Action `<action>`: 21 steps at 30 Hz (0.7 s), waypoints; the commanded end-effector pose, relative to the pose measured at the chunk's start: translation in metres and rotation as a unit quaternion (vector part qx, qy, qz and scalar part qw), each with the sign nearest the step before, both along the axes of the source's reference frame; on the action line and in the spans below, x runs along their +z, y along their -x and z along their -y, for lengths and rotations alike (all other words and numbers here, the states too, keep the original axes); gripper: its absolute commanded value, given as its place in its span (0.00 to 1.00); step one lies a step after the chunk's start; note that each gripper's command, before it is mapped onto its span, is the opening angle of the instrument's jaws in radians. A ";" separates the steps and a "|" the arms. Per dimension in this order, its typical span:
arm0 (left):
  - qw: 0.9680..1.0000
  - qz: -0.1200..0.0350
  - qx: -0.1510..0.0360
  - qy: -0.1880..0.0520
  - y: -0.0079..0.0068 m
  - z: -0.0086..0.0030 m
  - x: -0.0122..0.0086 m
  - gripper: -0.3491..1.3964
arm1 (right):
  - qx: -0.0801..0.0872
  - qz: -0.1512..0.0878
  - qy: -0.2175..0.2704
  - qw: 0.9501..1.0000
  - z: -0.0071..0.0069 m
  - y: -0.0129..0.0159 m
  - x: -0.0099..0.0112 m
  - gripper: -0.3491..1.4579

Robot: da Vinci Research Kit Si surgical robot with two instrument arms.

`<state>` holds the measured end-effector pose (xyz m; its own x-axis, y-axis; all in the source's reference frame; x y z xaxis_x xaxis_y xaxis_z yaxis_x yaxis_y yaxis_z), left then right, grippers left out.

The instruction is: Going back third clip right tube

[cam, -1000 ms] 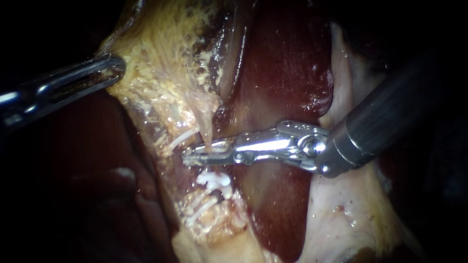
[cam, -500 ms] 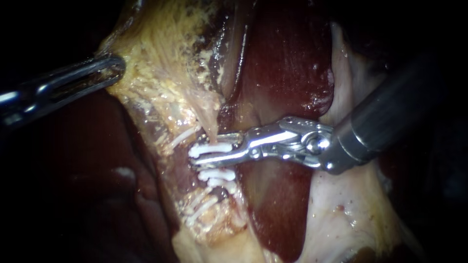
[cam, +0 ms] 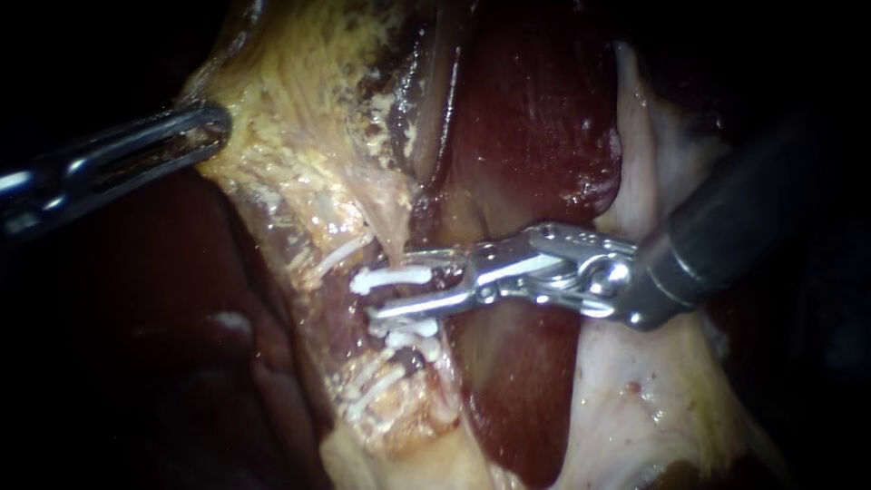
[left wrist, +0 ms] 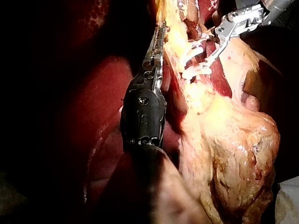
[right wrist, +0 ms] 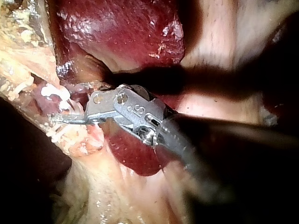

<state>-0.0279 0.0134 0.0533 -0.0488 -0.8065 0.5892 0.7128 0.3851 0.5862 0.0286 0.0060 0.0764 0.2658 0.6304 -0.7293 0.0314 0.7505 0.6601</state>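
Mid-frame, the right instrument's claw [cam: 393, 285] gapes, released, astride the white clip [cam: 392, 275]; upper left, the left instrument's claw [cam: 205, 127] grasps yellowish tissue [cam: 290, 136].

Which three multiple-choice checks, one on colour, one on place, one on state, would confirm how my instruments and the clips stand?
1. The clips are: A blue; B white; C black.
2. The left instrument has its jaws shut on: A the yellow tissue; B a clip; C the tube.
3. The jaws of the right instrument are: A open; B shut together; C hidden.

Answers: B, every clip shows white. A, its tip pinches the yellow tissue's edge. A, a gap shows between them, with the top clip in it.
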 end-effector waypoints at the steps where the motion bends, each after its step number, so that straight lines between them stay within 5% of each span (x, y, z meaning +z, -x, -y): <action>1: 1.000 0.000 0.000 0.000 0.0000 0.0000 0.0000 0.00 | -0.002 -0.002 0.005 1.000 -0.0002 0.0008 -0.0003 0.52; 11: 1.000 0.001 -0.002 -0.002 -0.0001 -0.0001 0.0001 0.00 | -0.014 -0.011 0.054 0.998 -0.0022 0.0077 -0.0034 0.52; 21: 1.000 -0.001 -0.002 -0.002 0.0001 -0.0001 0.0006 0.00 | -0.032 -0.027 0.100 0.994 -0.0012 0.0082 -0.0055 0.52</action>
